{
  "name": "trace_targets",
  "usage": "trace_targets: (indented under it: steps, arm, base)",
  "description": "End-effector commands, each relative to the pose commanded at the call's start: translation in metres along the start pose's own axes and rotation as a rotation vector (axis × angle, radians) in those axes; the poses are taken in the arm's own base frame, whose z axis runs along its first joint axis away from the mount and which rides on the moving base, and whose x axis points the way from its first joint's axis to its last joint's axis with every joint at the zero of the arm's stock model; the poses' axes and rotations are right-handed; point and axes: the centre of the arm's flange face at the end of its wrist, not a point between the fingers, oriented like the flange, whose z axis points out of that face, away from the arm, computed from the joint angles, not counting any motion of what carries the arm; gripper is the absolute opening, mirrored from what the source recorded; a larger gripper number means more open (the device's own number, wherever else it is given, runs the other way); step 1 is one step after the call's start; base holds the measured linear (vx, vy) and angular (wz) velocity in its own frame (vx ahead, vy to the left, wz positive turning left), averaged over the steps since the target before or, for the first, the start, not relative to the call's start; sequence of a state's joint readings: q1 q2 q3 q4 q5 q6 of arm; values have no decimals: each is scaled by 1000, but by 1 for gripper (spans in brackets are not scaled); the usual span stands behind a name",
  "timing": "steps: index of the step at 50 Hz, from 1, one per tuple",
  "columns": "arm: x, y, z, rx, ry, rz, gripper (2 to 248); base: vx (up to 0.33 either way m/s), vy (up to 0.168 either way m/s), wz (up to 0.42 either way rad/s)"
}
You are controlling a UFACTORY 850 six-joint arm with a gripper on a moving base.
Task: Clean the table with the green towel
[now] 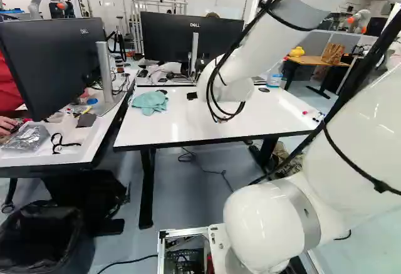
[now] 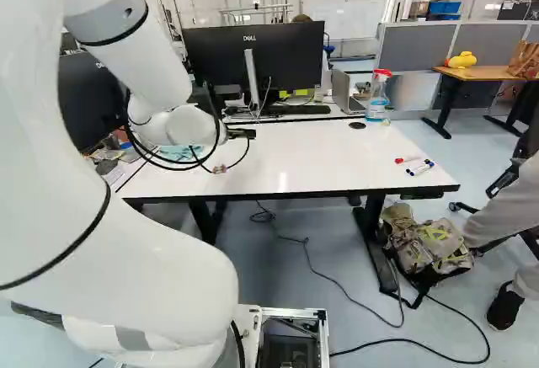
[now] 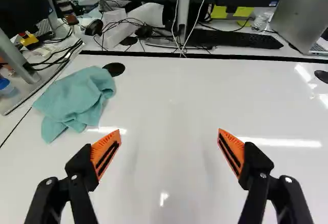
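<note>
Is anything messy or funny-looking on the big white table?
Nothing looks spilled or broken. The green towel is scrunched in a heap instead of folded, and a few markers lie loose near the right edge of the white table in the right base view.

towel [image 3: 77,101]: 1 | spray bottle [image 2: 377,98]: 1 | black discs [image 3: 114,69]: 2 | bin [image 1: 66,249]: 1 | backpack [image 2: 429,246]: 1
</note>
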State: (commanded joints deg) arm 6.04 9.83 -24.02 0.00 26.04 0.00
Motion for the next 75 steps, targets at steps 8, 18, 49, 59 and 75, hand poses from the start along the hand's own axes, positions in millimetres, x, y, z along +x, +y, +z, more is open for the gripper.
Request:
trace_targets:
  steps: [8,18,49,59,75]
  arm:
    - [-19,6,-8,-16,33,9,247]
    - [-41,13,-18,-35,72,18,247]
    - [-90,25,-44,-77,158,37,247]
    - [-99,27,-50,-86,174,40,247]
    - [-109,28,-55,-94,190,43,247]
  base:
    - [0,0,0]
    - [0,0,0]
    - [0,0,0]
    - [0,0,0]
    - [0,0,0]
